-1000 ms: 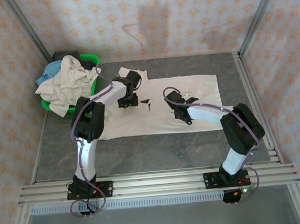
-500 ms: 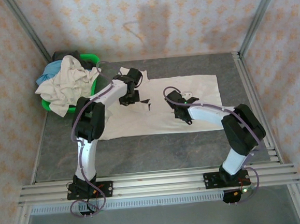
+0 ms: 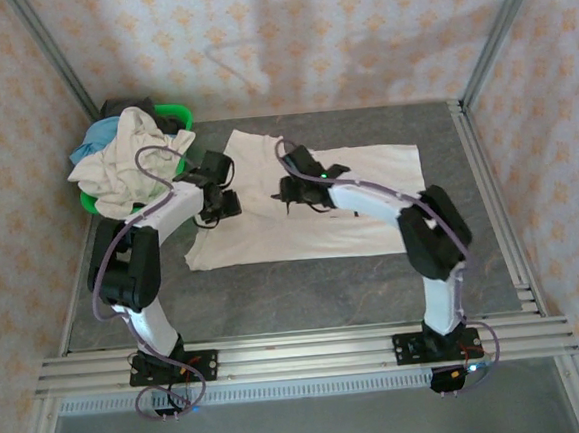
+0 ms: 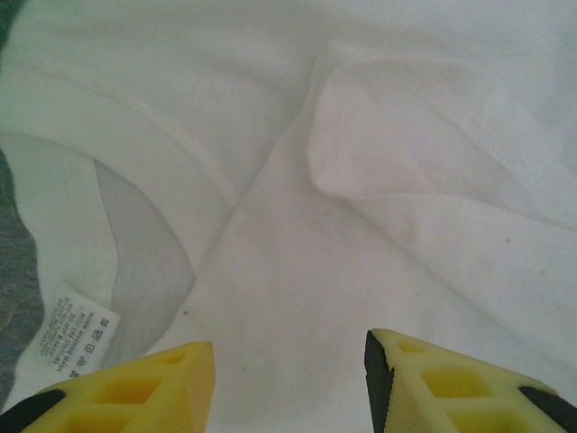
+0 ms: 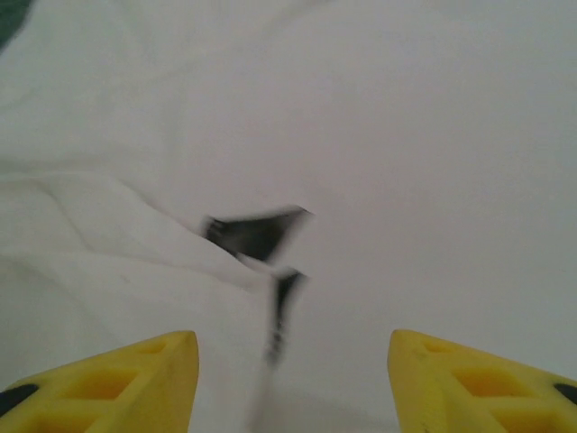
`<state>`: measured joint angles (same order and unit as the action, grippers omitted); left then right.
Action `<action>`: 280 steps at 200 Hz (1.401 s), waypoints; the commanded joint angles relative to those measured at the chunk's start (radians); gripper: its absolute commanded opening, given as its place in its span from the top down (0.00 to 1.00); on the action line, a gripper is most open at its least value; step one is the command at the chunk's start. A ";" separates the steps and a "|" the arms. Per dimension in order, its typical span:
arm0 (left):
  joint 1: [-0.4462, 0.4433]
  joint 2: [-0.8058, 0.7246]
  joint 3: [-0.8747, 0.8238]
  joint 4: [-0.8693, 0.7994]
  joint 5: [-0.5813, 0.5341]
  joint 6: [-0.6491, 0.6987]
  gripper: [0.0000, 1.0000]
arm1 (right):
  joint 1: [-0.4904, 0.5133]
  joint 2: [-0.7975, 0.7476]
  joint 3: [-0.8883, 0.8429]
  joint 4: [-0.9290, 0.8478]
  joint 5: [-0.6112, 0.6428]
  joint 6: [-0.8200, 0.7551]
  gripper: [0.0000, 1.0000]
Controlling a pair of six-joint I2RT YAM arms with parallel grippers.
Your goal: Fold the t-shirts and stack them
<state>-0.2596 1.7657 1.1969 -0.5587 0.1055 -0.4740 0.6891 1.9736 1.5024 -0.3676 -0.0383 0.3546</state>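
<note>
The white t-shirt (image 3: pixel 369 205) is lying mostly spread on the tabletop (image 3: pixel 305 285); other t-shirts (image 3: pixel 125 164) are waiting in the basket (image 3: pixel 176 112). The left gripper (image 4: pixel 288 383) and right gripper (image 5: pixel 293 383) are hovering parted, holding nothing.

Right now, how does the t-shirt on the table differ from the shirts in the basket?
The t-shirt lies flat on the table; the shirts sit crumpled in the basket. The t-shirt is white with black print; the shirts mix cream and blue. Both are cloth.

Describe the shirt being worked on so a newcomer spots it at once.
On the grey table, right of the green basket, lies one white t-shirt. Unlike the crumpled shirts heaped in the basket, it is spread out and bears a black print.
</note>
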 commanded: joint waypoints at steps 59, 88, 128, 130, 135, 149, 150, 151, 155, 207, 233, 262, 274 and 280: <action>0.057 0.010 -0.098 0.047 0.025 -0.006 0.54 | 0.013 0.315 0.320 -0.217 -0.029 -0.076 0.54; 0.070 0.012 -0.107 0.051 0.029 0.001 0.54 | 0.014 0.316 0.334 -0.223 0.001 -0.079 0.74; 0.094 0.031 -0.112 0.042 0.027 0.006 0.58 | 0.013 0.244 0.324 -0.234 0.059 -0.094 0.92; 0.096 0.032 -0.112 0.041 0.027 0.007 0.58 | 0.013 0.238 0.320 -0.233 0.065 -0.093 0.94; 0.098 0.035 -0.112 0.041 0.025 0.008 0.58 | 0.014 0.225 0.312 -0.231 0.079 -0.094 0.96; 0.102 0.043 -0.113 0.038 0.023 0.011 0.58 | 0.013 0.192 0.282 -0.219 0.101 -0.099 1.00; 0.102 0.043 -0.114 0.039 0.023 0.011 0.58 | 0.013 0.191 0.278 -0.218 0.103 -0.098 1.00; 0.103 0.043 -0.114 0.039 0.022 0.011 0.58 | 0.013 0.189 0.276 -0.218 0.104 -0.098 1.00; 0.103 0.045 -0.113 0.037 0.022 0.011 0.59 | 0.013 0.180 0.263 -0.212 0.109 -0.098 1.00; 0.109 0.078 -0.105 0.029 0.024 0.020 0.61 | -0.038 0.158 0.166 -0.144 0.136 0.001 0.99; 0.109 0.086 -0.103 0.027 0.020 0.024 0.61 | -0.062 0.229 0.206 -0.166 0.090 0.008 0.81; 0.112 0.085 -0.095 0.007 0.005 0.025 0.61 | -0.066 0.209 0.232 -0.240 0.163 -0.017 0.67; 0.113 0.078 -0.086 -0.011 -0.008 0.022 0.61 | -0.068 0.155 0.185 -0.244 0.192 -0.026 0.66; 0.112 0.068 -0.082 -0.021 -0.013 0.022 0.61 | -0.068 0.117 0.146 -0.237 0.205 -0.030 0.66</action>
<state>-0.1608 1.8114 1.1027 -0.5159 0.1310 -0.4694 0.6140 2.1967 1.7061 -0.5606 0.0734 0.3386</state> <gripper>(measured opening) 0.388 0.331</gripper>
